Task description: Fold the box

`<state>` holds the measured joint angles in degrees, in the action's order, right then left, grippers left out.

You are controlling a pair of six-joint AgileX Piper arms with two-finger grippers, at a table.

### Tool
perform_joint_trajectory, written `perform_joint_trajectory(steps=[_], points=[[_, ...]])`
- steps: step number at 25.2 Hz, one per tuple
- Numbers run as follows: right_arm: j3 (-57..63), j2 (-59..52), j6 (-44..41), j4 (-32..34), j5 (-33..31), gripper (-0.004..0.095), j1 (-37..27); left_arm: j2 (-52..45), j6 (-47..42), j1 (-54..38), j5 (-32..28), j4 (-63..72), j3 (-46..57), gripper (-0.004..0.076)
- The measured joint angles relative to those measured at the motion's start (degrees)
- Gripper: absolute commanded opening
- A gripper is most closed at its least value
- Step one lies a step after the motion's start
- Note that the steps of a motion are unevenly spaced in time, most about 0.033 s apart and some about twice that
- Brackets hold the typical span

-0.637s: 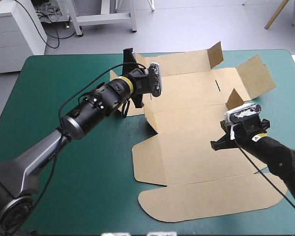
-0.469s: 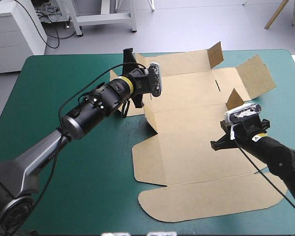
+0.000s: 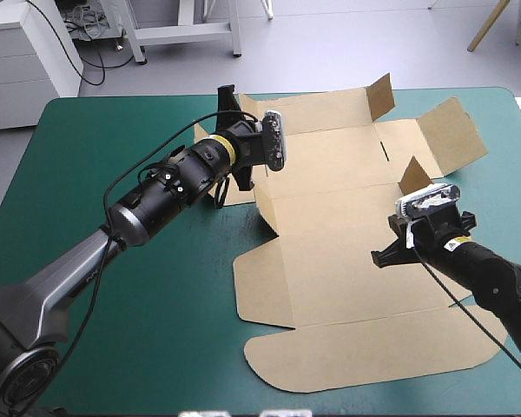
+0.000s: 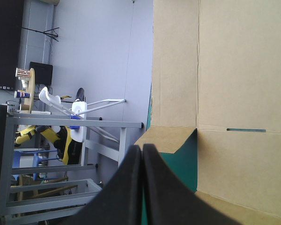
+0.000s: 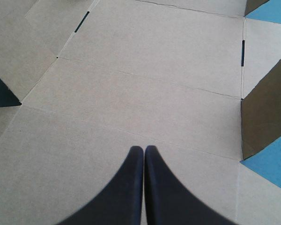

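Starting at your left, the left gripper (image 4: 142, 147) has its two black fingers pressed together in one point, with no board that I can see between them. It sits at the box's far left corner, aimed past the table's far edge, beside a small half-raised flap (image 4: 166, 139).

Moving across, the brown box (image 3: 347, 261) lies opened out on the teal-green table (image 3: 113, 330), over its middle and right. It is mostly flat, with only a few small corner flaps standing up.

On your right, the right gripper (image 5: 144, 150) is likewise closed to a point and holds nothing. Its tip is well above the middle panel, near an upright flap (image 5: 264, 112); it does not touch the board.

Against the earlier pictures almost nothing has shifted: the right gripper has not stirred, nor has the left, and the board lies as it did. I judge the folding barely begun. No wall is raised or tucked, so you have every side left to lift.
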<state>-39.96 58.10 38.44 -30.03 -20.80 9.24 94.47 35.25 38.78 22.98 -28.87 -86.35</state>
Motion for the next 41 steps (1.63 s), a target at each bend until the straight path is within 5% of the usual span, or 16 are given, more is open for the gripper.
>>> perform_joint_trajectory(steps=[20,24,27,35,41], points=[[0.0,0.0,0.0,0.0,-0.4,-0.0014,0.0,0.0,-0.2,0.0,1.1,0.0,0.0,-0.0010],[0.0,0.0,0.0,0.0,-0.4,-0.0014,0.0,0.0,-0.3,0.9,7.1,0.1,0.0,-0.0010],[0.0,0.0,0.0,0.0,-0.2,-0.0014,0.0,-1.1,-10.0,1.7,16.6,0.7,0.0,-0.0010],[0.0,0.0,-2.0,0.0,0.2,-0.0013,0.0,-10.5,-24.1,0.4,20.8,3.3,0.0,-0.0010],[0.0,0.0,-3.6,0.9,0.3,-0.0004,0.0,-17.5,-28.6,0.4,30.0,3.6,-0.1,-0.0010]])
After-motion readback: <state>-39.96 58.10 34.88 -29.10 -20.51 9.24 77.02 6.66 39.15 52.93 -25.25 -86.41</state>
